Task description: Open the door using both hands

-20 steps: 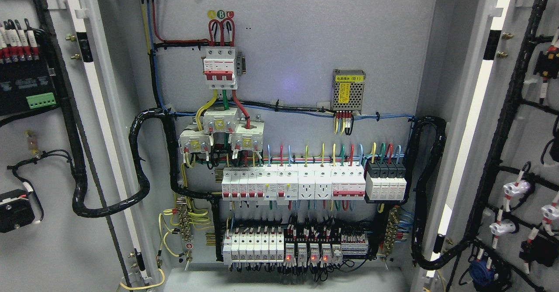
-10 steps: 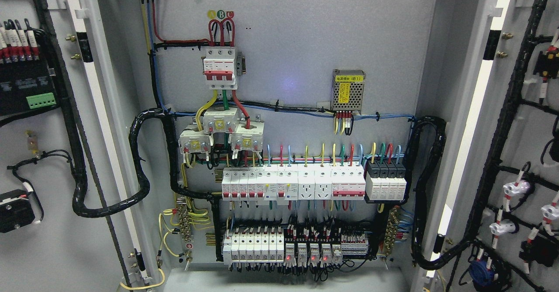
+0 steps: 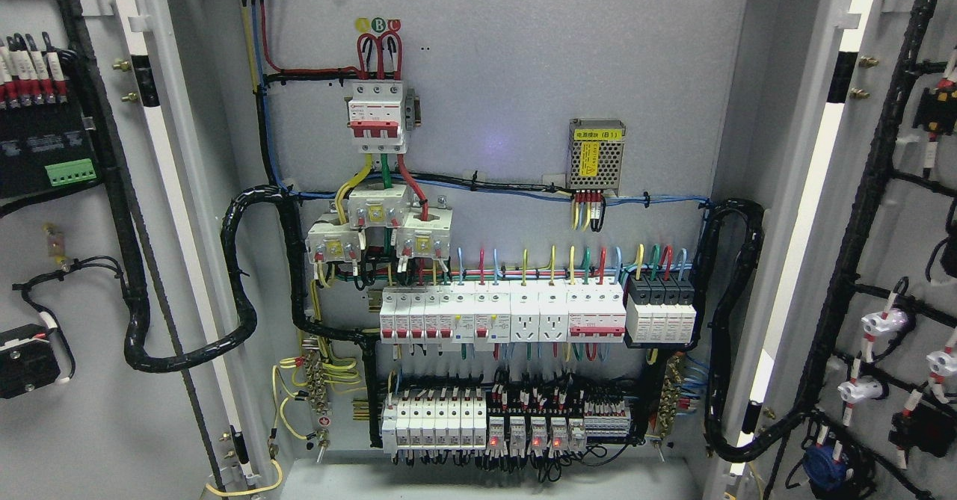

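On both sides of the cabinet, the left door and right door stand swung wide, unchanged over the last second, so the opening looks finished. No robot hand shows, so its state cannot be told. Farther back, the breakers and wiring line the grey back panel.

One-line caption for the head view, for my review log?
Electrical cabinet with left door and right door swung open, exposing breaker rows and wiring; no robot hand in view.
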Robot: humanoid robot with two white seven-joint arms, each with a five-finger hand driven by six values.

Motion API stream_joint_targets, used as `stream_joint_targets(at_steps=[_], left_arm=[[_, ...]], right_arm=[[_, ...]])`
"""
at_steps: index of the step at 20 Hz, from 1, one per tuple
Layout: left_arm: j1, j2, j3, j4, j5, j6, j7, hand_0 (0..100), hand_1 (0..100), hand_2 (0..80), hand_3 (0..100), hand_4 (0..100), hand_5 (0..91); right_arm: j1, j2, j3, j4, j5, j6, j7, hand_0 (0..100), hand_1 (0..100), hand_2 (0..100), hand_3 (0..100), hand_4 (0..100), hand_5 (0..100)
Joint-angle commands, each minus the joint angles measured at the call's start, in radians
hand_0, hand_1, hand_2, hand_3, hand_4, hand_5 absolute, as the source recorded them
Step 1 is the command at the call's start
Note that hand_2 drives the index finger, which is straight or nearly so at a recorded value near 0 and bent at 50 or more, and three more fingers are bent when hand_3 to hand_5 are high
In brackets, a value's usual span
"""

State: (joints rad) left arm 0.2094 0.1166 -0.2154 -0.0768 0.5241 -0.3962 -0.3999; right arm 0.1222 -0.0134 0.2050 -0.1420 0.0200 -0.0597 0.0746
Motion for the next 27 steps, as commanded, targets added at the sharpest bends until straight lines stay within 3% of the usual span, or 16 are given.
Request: stream_joint_targets(at_steps=[1, 5, 10, 16, 27], left_arm=[[-0.027, -0.029, 0.002, 0.129, -0.019, 0.007, 0.027, 0, 0, 0.0, 0, 0, 0.0], [-0.047, -0.026, -0.004, 0.158, -0.022, 0.008, 0.044, 0, 0, 0.0, 0, 0, 0.0], [-0.084, -0.029, -0.004, 0.187, -0.079, 0.025, 0.073, 0, 0, 0.0, 0, 0, 0.0], [-0.105, -0.035, -0.002, 0.178, -0.081, 0.071, 0.111, 0, 0, 0.0, 0, 0, 0.0], [-0.108, -0.048, -0.009, 0.154, -0.082, 0.069, 0.171, 0, 0, 0.0, 0, 0, 0.0]], right_arm=[[0.03, 0.043, 0.014, 0.096, 0.031, 0.0, -0.013, 0, 0, 0, 0, 0, 0], [0.042, 0.047, 0.017, 0.094, 0.043, -0.006, -0.019, 0, 0, 0, 0, 0, 0], [0.045, 0.047, 0.013, 0.093, 0.041, -0.008, -0.018, 0, 0, 0, 0, 0, 0], [0.045, 0.047, 0.008, 0.09, 0.041, -0.008, -0.016, 0, 0, 0, 0, 0, 0], [0.045, 0.047, 0.005, 0.088, 0.035, -0.006, -0.016, 0, 0, 0, 0, 0, 0]])
